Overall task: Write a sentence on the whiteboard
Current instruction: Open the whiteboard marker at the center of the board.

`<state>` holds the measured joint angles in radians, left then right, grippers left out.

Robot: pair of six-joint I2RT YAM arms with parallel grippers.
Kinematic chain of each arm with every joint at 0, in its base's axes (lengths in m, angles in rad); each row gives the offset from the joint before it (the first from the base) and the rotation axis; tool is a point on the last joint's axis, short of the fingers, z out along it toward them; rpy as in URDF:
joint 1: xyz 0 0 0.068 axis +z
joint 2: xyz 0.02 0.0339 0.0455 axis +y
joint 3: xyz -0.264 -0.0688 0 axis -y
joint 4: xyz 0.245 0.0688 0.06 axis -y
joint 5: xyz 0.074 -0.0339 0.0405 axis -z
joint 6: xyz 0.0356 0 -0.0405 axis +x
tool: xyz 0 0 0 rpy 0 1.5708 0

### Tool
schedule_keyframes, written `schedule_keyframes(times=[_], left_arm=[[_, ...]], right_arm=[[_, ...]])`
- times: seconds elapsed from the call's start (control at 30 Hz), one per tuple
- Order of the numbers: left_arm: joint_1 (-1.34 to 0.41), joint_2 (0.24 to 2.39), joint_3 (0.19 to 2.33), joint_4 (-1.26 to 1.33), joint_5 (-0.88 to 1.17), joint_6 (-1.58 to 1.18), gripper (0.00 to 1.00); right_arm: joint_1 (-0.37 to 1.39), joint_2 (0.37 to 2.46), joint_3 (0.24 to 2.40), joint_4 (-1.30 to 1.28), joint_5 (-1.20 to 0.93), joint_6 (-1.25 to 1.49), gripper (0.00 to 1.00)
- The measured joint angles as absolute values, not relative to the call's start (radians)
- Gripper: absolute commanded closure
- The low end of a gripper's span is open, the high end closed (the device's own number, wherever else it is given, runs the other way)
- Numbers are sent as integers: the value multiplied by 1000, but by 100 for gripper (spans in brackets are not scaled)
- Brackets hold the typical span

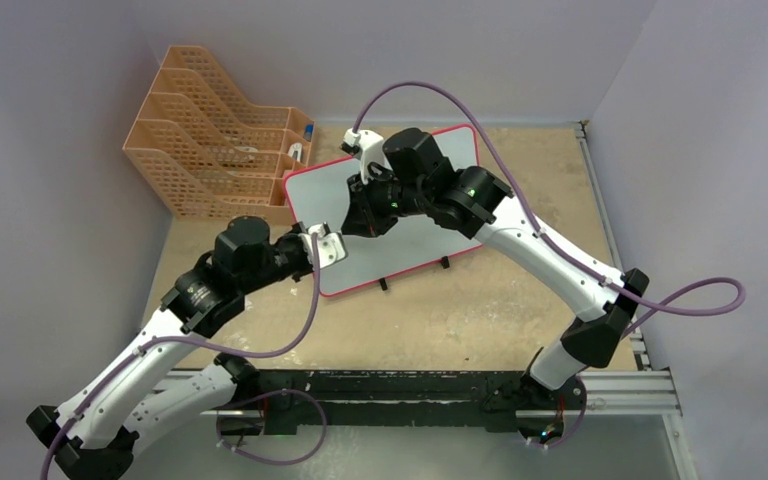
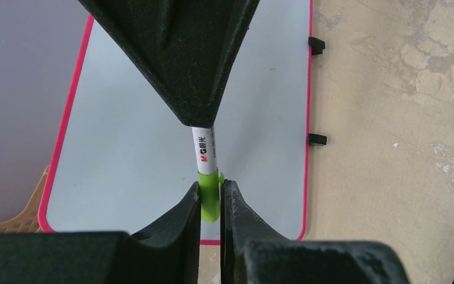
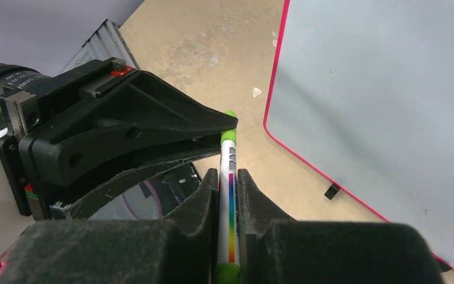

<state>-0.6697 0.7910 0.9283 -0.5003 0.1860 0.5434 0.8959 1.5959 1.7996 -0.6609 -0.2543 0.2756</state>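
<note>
Tan tabletop (image 1: 520,310) carries the pink-framed whiteboard (image 1: 400,255) at its middle, just to the right of the orange file trays (image 1: 210,150), and we see both arms meeting above its left part. Our left gripper (image 2: 211,192) is clenched on the green cap (image 2: 208,183) of a marker (image 2: 206,151). Our right gripper (image 3: 227,177) is clamped on that marker's white barrel.

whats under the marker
The whiteboard, its visible surface blank. The left gripper and right gripper, both shut on the marker, hide the patch directly beneath it.
</note>
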Motion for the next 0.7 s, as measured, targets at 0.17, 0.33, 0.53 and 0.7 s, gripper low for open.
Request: schedule_keyframes(times=[0.17, 0.33, 0.53, 0.7], left_arm=[[-678, 763, 877, -450, 171, 561, 100], [-684, 762, 856, -411, 154, 571, 100], [-691, 763, 837, -363, 142, 573, 100], [-677, 773, 813, -461, 32, 573, 100]], right_arm=[[896, 1596, 1801, -678, -254, 269, 100], [891, 1594, 1803, -683, -253, 263, 100], [881, 1581, 1803, -688, -253, 260, 100], [860, 1509, 1803, -725, -257, 260, 100]])
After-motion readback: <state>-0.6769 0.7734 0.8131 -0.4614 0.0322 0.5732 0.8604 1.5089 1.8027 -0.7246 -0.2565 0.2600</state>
